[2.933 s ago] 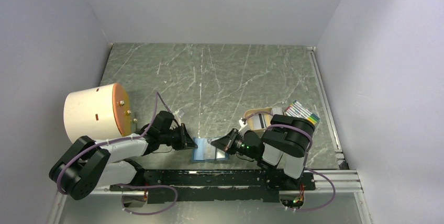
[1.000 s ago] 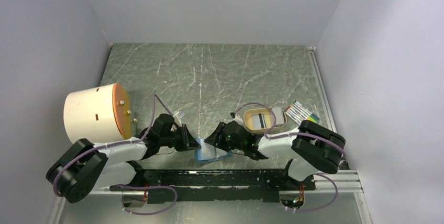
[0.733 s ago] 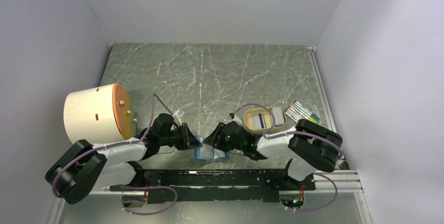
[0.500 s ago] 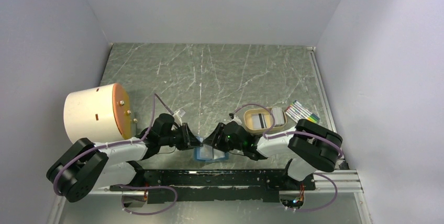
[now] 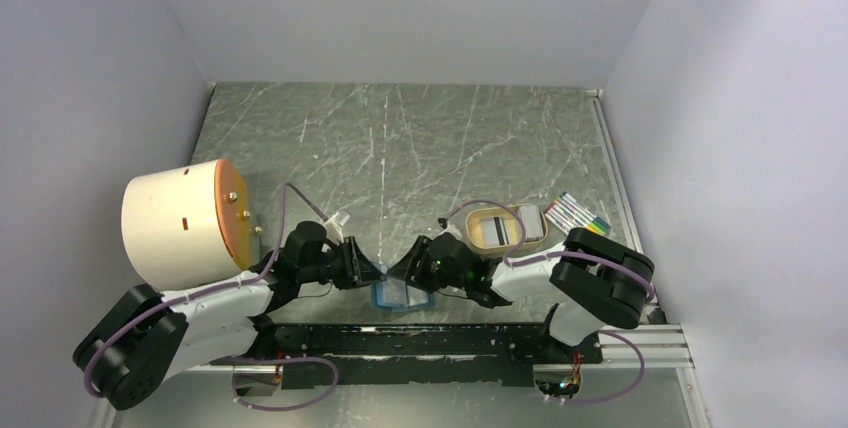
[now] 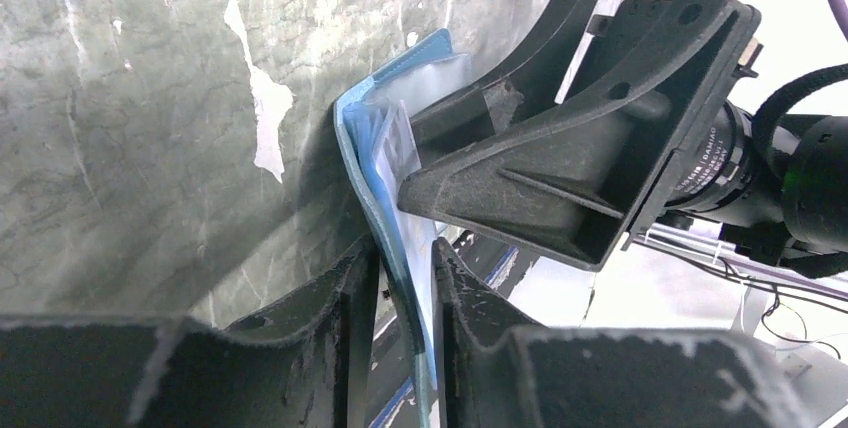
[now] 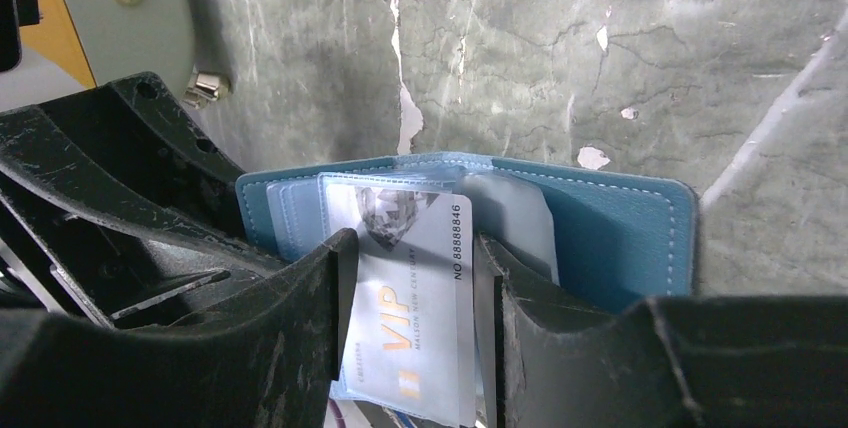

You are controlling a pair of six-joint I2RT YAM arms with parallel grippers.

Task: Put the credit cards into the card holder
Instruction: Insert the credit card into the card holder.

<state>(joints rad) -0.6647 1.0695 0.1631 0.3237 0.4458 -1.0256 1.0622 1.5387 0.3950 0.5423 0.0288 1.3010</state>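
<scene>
The teal-blue card holder [image 5: 400,296] is open near the table's front edge, between both grippers. My left gripper [image 5: 366,274] is closing on its left edge; in the left wrist view the blue flap [image 6: 385,183] runs between the fingers of my left gripper [image 6: 405,283]. My right gripper [image 5: 411,273] holds a pale VIP credit card [image 7: 415,278] by its long edges, its top end inside a pocket of the card holder [image 7: 620,238]. In the right wrist view the card sits between the fingers of my right gripper [image 7: 412,333]. Another card with a dark stripe [image 5: 494,231] lies in the tan tray.
The tan oval tray [image 5: 530,225] is just behind my right arm, with the pack of coloured markers [image 5: 578,213] to its right. A large white cylinder with an orange end [image 5: 180,223] stands at the left. The black rail [image 5: 420,340] runs along the front edge.
My right arm has changed its pose at the card holder. Over the last second both grippers stay at the card holder, and my left arm's elbow has dropped lower and leftward.
</scene>
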